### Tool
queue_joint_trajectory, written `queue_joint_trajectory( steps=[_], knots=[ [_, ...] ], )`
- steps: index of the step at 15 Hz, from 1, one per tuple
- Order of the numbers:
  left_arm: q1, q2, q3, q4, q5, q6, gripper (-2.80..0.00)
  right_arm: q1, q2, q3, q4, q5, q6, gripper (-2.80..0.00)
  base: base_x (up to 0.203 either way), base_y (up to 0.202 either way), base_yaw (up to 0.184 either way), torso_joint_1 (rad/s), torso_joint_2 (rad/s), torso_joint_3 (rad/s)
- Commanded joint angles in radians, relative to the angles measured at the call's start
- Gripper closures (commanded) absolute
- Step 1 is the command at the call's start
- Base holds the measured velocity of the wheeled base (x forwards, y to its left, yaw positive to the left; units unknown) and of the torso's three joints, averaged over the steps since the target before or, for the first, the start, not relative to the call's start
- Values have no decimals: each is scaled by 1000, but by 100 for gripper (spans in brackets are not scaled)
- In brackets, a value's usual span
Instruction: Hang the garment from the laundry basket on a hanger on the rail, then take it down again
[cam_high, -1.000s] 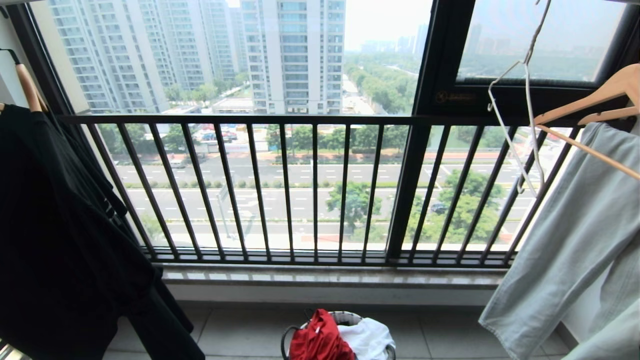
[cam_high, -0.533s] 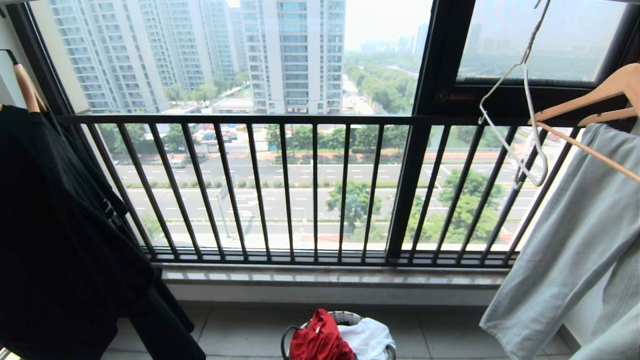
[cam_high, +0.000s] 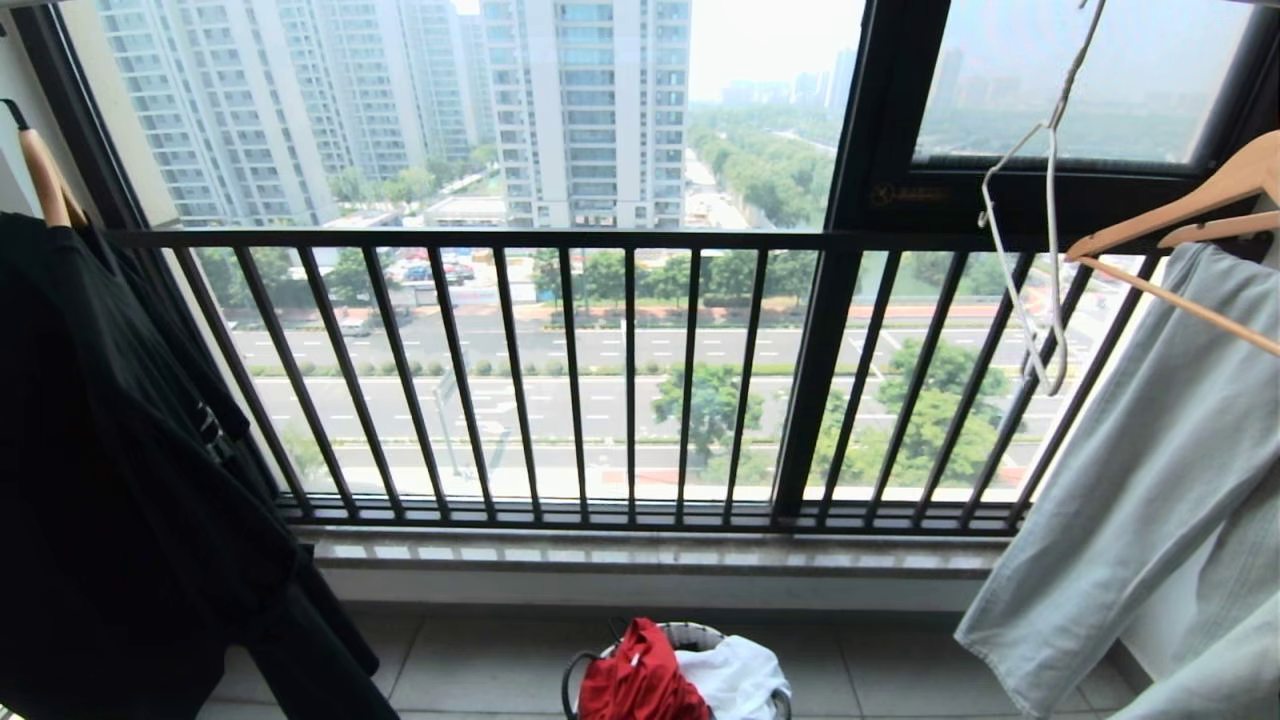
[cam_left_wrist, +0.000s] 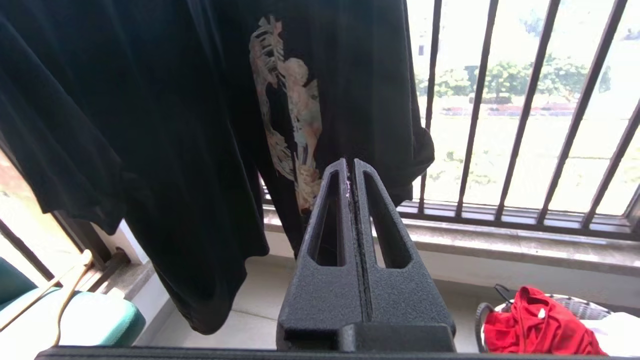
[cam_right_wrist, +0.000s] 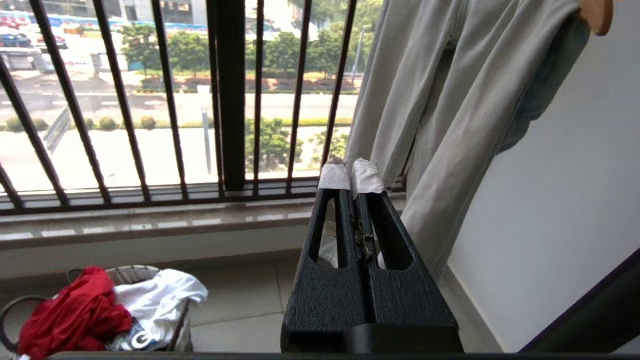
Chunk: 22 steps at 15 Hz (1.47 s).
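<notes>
The red garment lies crumpled in the laundry basket on the floor below the window, at the head view's bottom middle. The white wire hanger hangs bare at the upper right; its hook runs out of the top of the view, and the rail is out of view. Neither gripper appears in the head view. My left gripper is shut and empty, facing the black shirt, with the garment off to one side. My right gripper, white-taped at the tips, is shut and empty near the pale trousers; the basket is apart from it.
A black printed T-shirt hangs at the left. Pale trousers on a wooden hanger hang at the right beside a white wall. The dark balcony railing and sill stand behind. A white cloth shares the basket.
The wire hanger has swung left and back, still swaying. The black shirt has drifted slightly left. A pale part at the head view's lower left corner has gone from sight.
</notes>
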Motion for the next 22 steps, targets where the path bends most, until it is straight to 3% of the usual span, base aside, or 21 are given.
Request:
queue_joint_trajectory(
  steps=[1, 3, 5, 7, 9, 14, 22],
  knots=[
    [0, -22, 23, 1, -50, -50, 0, 0, -43, 100, -47, 46, 14, 0, 0, 0, 0, 0, 0, 0],
    [0, -22, 23, 51, -139, -114, 0, 0, -46, 226, -198, 141, 26, 0, 0, 0, 0, 0, 0, 0],
    [0, -22, 23, 133, -155, -137, 0, 0, -47, 357, -352, 227, 23, 0, 0, 0, 0, 0, 0, 0],
    [0, -22, 22, 153, -157, -149, 0, -1, -47, 429, -387, 301, 6, 0, 0, 0, 0, 0, 0, 0],
    [0, -22, 23, 153, -157, -151, 0, 0, -47, 430, -318, 313, 6, 0, 0, 0, 0, 0, 0, 0],
    [0, -22, 23, 150, -157, -187, 0, -1, -47, 430, -321, 312, 27, 0, 0, 0, 0, 0, 0, 0],
    [0, -22, 23, 150, -157, -189, 0, -1, -47, 431, -323, 308, 56, 0, 0, 0, 0, 0, 0, 0]
  ],
)
